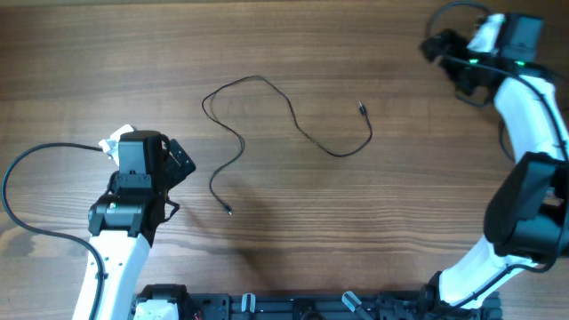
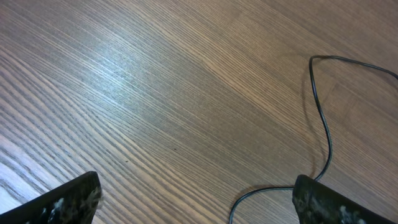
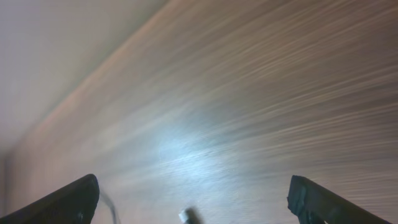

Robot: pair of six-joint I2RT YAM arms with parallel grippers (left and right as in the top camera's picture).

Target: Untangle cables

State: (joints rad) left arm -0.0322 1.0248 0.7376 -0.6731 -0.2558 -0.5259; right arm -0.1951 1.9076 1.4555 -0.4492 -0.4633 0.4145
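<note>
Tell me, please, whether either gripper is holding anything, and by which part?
Nothing is held: the left gripper and the right gripper both stand open, and the cable lies loose on the table.

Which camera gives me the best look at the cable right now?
Overhead: the whole cable lies in it, both plug ends visible. Left wrist shows only one curved stretch of it. Right wrist is blurred; only a bit of the cable shows there.
</note>
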